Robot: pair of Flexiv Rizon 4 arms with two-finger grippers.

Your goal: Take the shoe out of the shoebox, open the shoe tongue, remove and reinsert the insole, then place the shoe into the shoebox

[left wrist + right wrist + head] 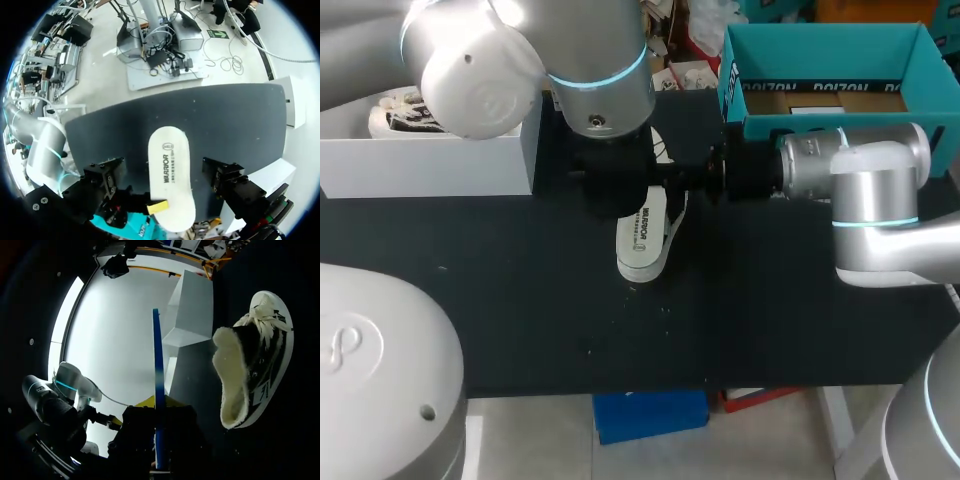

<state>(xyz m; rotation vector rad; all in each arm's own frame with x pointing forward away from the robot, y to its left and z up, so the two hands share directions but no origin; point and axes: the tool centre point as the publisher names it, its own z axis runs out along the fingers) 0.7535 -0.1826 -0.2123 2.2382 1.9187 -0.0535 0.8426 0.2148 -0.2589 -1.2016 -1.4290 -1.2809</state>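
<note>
My right gripper (157,402) is shut on the edge of the insole (156,355), which this view sees edge-on as a thin blue strip. The insole (170,170) is held flat with its white printed side up; a yellow fingertip (157,206) of the right gripper rests on its end. My left gripper (165,175) hangs above it, wide open, black fingers (107,177) on either side without touching. Under the insole the black shoe (260,360), with white fleece lining and white laces, lies on its side on the table. In the head view the insole (642,240) covers most of the shoe (676,215).
The open teal shoebox (790,125) stands at the back right, just behind my right arm (860,175). A white box (430,165) holding another shoe (405,110) sits at the back left. The dark tabletop (520,300) stretches in front of the shoe.
</note>
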